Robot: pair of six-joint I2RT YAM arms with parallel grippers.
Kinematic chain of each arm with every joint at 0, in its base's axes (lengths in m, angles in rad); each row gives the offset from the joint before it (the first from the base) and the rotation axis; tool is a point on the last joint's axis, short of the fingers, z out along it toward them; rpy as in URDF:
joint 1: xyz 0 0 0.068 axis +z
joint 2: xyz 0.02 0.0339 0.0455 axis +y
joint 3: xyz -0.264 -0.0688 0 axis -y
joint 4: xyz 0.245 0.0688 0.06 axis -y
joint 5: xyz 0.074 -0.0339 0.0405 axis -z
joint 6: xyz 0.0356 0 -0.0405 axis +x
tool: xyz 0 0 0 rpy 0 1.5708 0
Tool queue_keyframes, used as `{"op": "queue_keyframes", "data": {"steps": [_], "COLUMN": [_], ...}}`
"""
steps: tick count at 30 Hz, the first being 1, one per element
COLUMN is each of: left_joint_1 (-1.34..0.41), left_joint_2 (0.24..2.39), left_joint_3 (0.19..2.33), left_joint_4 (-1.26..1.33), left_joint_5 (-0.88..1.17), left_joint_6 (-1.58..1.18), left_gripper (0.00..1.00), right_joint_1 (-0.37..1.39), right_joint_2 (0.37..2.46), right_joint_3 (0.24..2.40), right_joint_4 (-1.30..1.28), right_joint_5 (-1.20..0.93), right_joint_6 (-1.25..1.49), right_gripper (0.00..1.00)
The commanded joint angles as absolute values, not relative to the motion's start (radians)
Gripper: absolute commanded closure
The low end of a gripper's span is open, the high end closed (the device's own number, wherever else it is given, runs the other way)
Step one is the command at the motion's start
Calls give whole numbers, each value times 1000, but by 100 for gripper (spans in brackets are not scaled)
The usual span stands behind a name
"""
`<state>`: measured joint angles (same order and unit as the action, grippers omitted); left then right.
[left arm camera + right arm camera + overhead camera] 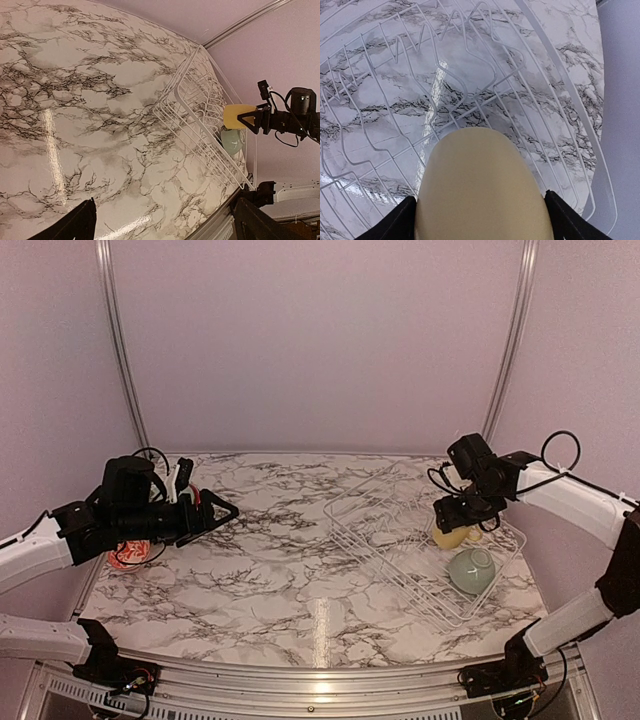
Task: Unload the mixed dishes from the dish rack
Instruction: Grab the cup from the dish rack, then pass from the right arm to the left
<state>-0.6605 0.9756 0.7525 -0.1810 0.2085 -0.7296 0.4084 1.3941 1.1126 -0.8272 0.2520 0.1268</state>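
Note:
The white wire dish rack (400,540) lies at the right of the marble table. My right gripper (455,522) is shut on the yellow mug (452,537) over the rack's far right part. In the right wrist view the mug (485,185) fills the space between the black fingertips (395,222), with rack wires (470,85) below. The pale green bowl (471,571) rests in the rack just in front of the mug. My left gripper (215,515) is open and empty at the far left, pointing toward the rack. The left wrist view shows the rack (195,110), mug (239,116) and bowl (232,140).
A red-patterned dish (125,558) lies on the table at the left edge, partly hidden under my left arm. Lilac walls with metal rails (118,340) close in the table on three sides. Bare marble (280,560) lies between the left gripper and the rack.

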Motion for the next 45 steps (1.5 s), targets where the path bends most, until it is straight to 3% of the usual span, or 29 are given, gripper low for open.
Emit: {"op": "queue_keyframes", "data": {"steps": [1, 18, 25, 37, 45], "left_joint_1": [-674, -712, -712, -712, -714], "left_joint_2": [991, 1026, 1006, 929, 941], "left_joint_3": [787, 789, 777, 732, 647], "left_joint_4": [-193, -170, -138, 51, 436], "left_joint_5": [191, 157, 155, 237, 391], "left_joint_6": [-738, -764, -794, -880, -1017], "left_gripper": [1, 1, 1, 1, 1], "right_joint_1": [416, 409, 402, 431, 593], "right_joint_2": [1354, 1219, 1218, 1292, 1393], "right_joint_3": [1126, 1204, 1295, 1345, 1334], "right_joint_4": [-817, -879, -848, -441, -156], "right_joint_5": [243, 86, -85, -566, -647], "right_joint_6": [140, 158, 177, 358, 518], "right_gripper": [100, 100, 100, 100, 100]}}
